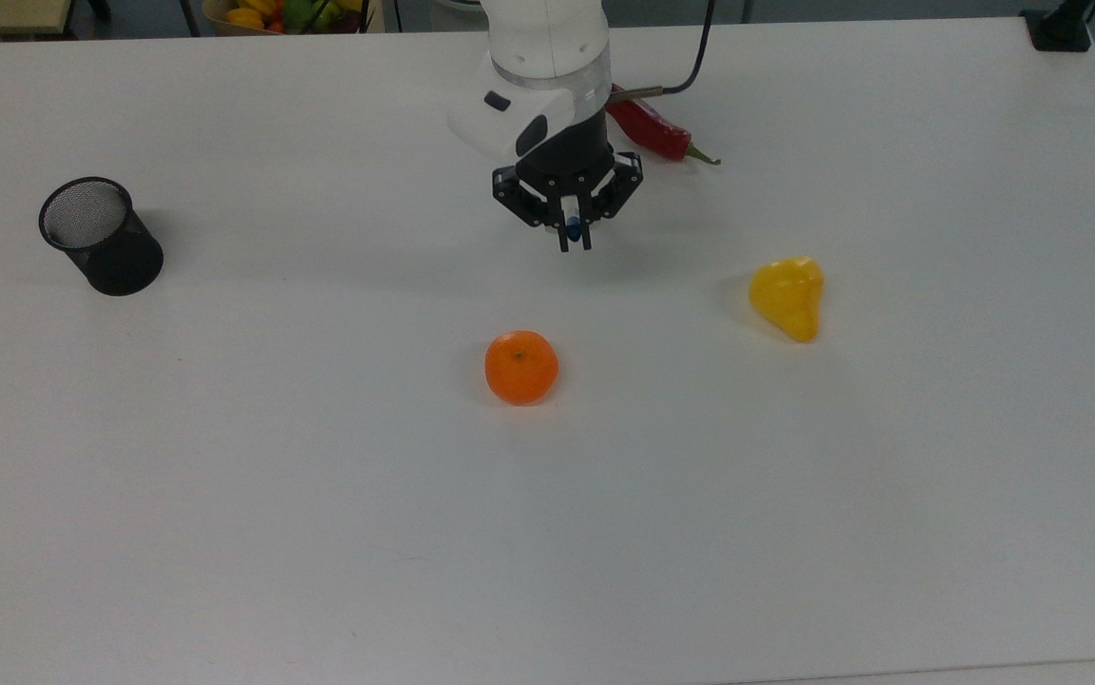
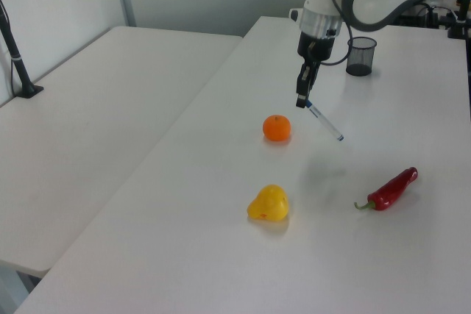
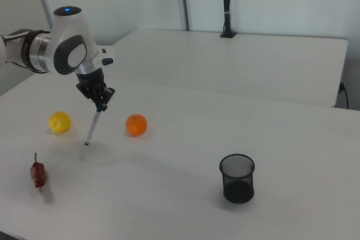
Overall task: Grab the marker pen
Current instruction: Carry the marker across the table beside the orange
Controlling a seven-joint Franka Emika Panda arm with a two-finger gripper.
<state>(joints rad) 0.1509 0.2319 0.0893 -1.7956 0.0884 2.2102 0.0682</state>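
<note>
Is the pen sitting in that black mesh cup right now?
No, the marker pen hangs slanted from the gripper above the table, near the orange, while the black mesh cup stands apart behind it.

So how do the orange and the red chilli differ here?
The orange is round; the red chilli is long and tapered with a green stem. In the top view the orange lies fully exposed, while the arm overlaps the chilli's one end. Both rest on the white table, untouched.

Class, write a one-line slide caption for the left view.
Pincer holds the marker pen slanting above the table, near the orange; mesh cup behind.
</note>
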